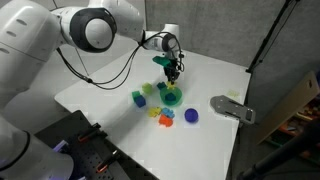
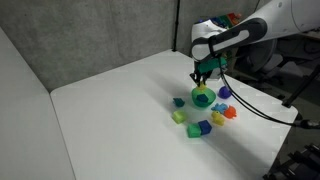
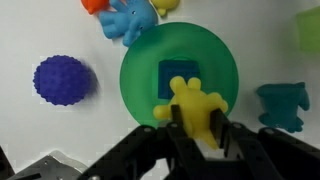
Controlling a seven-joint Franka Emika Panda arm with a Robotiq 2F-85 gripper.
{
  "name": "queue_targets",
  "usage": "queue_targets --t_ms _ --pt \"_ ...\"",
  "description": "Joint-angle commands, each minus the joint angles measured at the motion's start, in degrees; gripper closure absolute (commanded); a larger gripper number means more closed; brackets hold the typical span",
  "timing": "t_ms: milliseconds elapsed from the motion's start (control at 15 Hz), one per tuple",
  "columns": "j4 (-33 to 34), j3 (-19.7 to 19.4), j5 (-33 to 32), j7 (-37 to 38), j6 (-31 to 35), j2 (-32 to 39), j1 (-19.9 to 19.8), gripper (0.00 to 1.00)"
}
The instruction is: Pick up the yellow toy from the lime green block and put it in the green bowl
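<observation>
The gripper (image 3: 204, 132) is clenched on the yellow toy (image 3: 193, 100), the green bowl (image 3: 140, 75) directly beneath it; next, probably, release

Yellow toy (image 3: 193, 103): tiny, bright yellow, lobed outline; pinched between the fingers of the gripper (image 3: 200, 126), over the bowl's rim.
Bowl (image 3: 140, 75): round, saturated green, upright.
Lime block (image 3: 309, 30): pale yellow-green, apart from the bowl, cut by the wrist view's edge.

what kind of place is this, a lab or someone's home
Likely a robotics lab test cell: a white table, grey backdrop panels around it, and the gripper holding a yellow toy over a green bowl.
</observation>
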Motion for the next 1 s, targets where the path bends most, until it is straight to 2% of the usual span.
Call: queue_targets --t_ms 0,67,133,200,467,600,933 --pt "-0.82 -0.62 -0.87 1.95 -2.27 -0.94 -0.61 0.90" --pt "-0.90 -0.69 -0.88 1.87 -2.91 -0.91 -0.76 0.42" --pt "-0.93 -0.54 -0.59 1.64 -3.75 -1.01 -1.04 0.41" --pt "-0.90 -0.44 -0.47 1.49 -4.51 -1.18 -1.21 0.35" --pt "-1.69 1.19 0.65 -1.75 -7.61 -4.39 -2.40 0.04" --pt "-2.84 2.09 0.90 -3.81 -10.06 -7.44 -2.78 0.00" --pt "-6.40 4.48 2.26 -9.03 -15.72 -16.33 -4.53 0.00"
